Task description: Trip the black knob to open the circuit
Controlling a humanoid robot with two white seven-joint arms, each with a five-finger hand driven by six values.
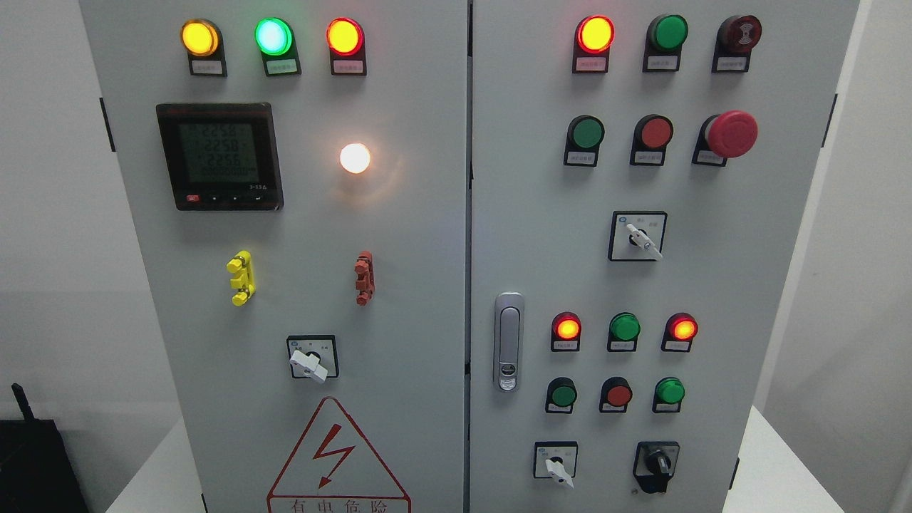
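The black knob [657,464] sits at the lower right of the grey cabinet's right door [712,285], its handle standing nearly upright. Just left of it is a white selector switch [556,467] whose handle points down to the right. Neither of my hands shows anywhere in the head view.
The left door [399,235] carries a digital meter [219,156], a glowing white lamp [355,157], yellow [241,278] and red [365,277] clips and a white selector [309,363]. A red mushroom button [730,133] sticks out at upper right. A door latch [508,342] sits mid-panel.
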